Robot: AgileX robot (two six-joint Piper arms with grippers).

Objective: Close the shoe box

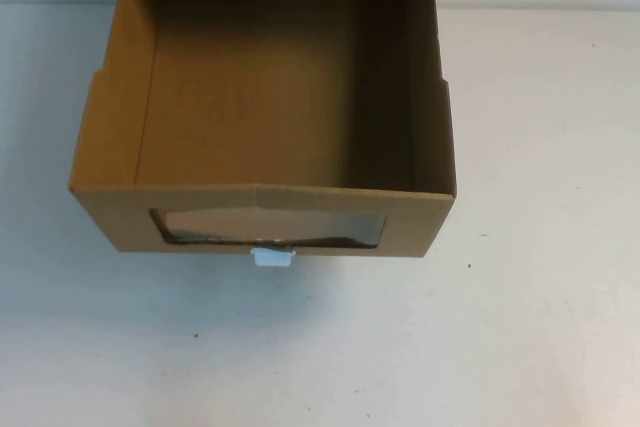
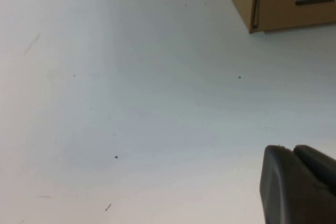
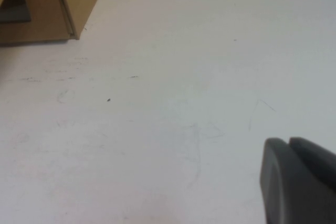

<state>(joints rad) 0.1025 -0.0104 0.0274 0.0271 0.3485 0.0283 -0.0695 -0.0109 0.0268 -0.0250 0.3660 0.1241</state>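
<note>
The shoe box (image 1: pixel 262 127) sits mid-worktop (image 1: pixel 540 327) toward the far edge, its cardboard drawer pulled out toward the robot and empty, the clear window (image 1: pixel 268 226) and white tab (image 1: pixel 272 257) on the near front. It looks light and thin-walled (likely to skid or dent), so a flat, centred push on the front panel seems safer than pinching the tab. The left tool (image 2: pixel 299 184) hovers over bare worktop on the box's left, the right tool (image 3: pixel 299 182) on its right; both look closed, holding nothing.
</note>
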